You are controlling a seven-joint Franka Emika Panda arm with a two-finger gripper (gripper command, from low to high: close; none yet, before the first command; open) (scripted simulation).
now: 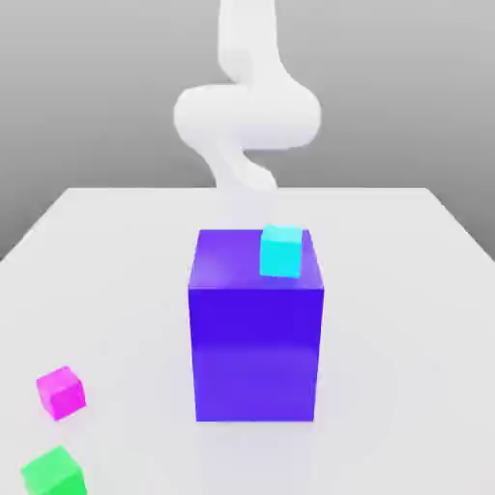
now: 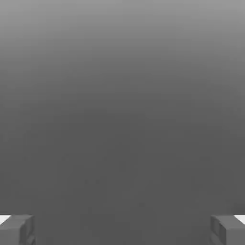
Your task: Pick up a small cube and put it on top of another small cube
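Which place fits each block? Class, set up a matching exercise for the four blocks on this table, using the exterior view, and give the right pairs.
Things:
1. magenta cube
2. green cube
3. cyan cube
4. big blue-violet block

Places:
A. on top of the biggest block
B. at the very front corner, on the exterior view's left
C. standing in the middle of the table
D. on the table, just behind the green cube

Pairs: 1-D, 2-B, 3-A, 4-C

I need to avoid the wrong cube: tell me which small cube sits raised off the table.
The cyan cube: it rests atop the big blue-violet block, while the magenta cube and green cube lie on the table.
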